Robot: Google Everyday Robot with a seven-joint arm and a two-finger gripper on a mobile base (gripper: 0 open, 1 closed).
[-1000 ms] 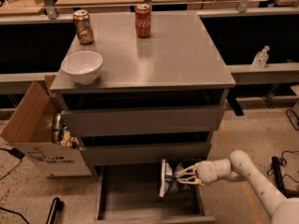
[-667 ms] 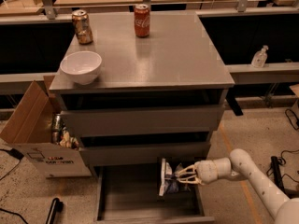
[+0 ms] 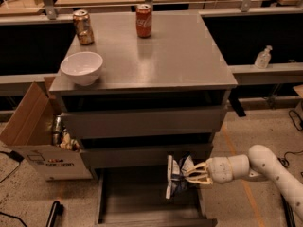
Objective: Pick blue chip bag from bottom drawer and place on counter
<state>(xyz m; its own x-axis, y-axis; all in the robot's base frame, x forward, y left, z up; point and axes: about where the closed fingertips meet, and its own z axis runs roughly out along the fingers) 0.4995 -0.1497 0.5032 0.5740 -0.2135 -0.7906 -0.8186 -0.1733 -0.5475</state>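
The blue chip bag (image 3: 176, 176) is crumpled dark-blue foil with white patches. It hangs upright above the right side of the open bottom drawer (image 3: 142, 197). My gripper (image 3: 193, 173) reaches in from the right on a white arm and is shut on the bag's right edge. The bag is lifted clear of the drawer floor, just below the middle drawer front. The grey counter (image 3: 175, 56) tops the cabinet above.
On the counter stand a white bowl (image 3: 82, 67) at the left, a brown can (image 3: 83, 27) and a red soda can (image 3: 143, 20) at the back. An open cardboard box (image 3: 38, 136) with items sits left of the cabinet. A white bottle (image 3: 263, 57) stands on a right ledge.
The gripper and the bag have risen slightly above the drawer; otherwise nothing has moved.
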